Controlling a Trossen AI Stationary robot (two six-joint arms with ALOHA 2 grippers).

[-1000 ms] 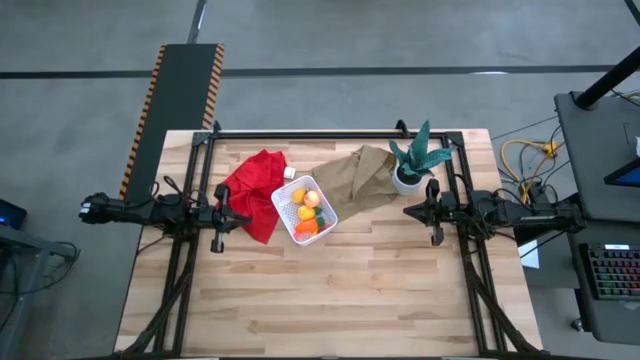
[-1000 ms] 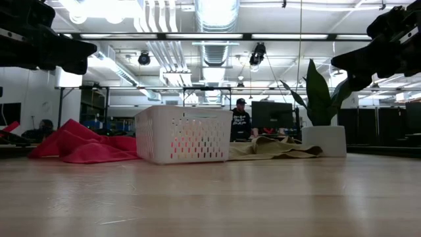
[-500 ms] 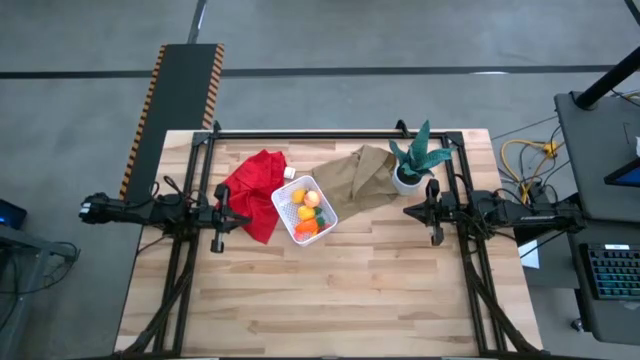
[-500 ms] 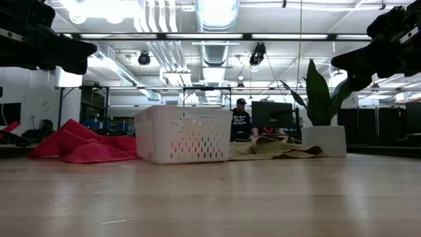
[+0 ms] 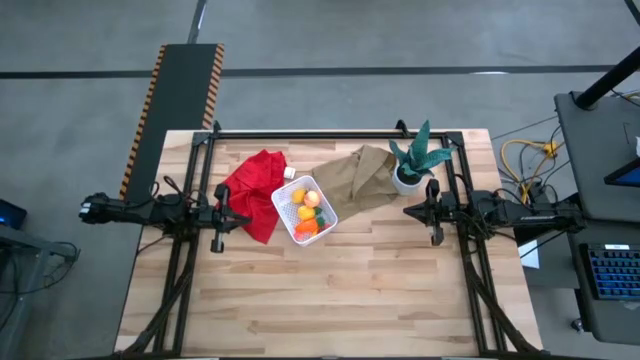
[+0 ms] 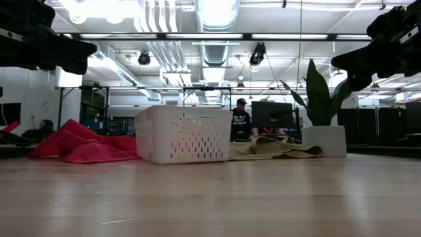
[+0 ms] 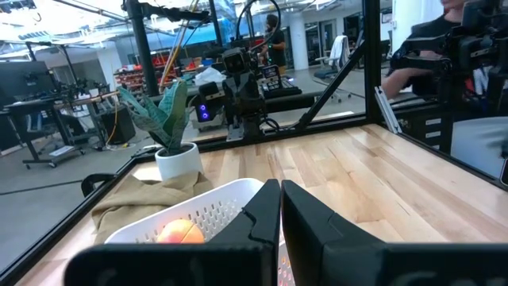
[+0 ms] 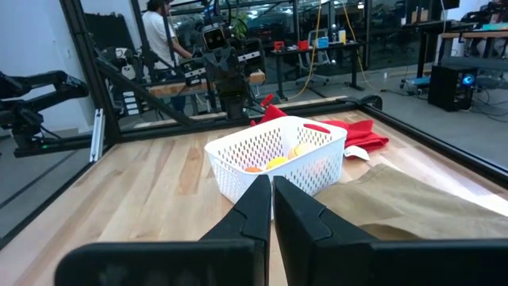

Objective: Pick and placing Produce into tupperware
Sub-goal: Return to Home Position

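Produce [image 5: 306, 212], small orange and yellow toy fruit, lies in the white perforated plastic tupperware [image 6: 181, 135] mid-table [image 5: 330, 290]; I judge it light, hard, roll-prone, best pinched across the middle, while my left tool [image 7: 280, 199] and right tool [image 8: 271, 191] hang clenched, empty.

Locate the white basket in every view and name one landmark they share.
High view: white basket mid-table, between red cloth and brown paper bag.
Low view: white basket left of centre.
Left wrist view: white basket close up, before the potted plant.
Right wrist view: white basket before the red cloth.
Shared landmark: the brown paper bag beside it, in all four.
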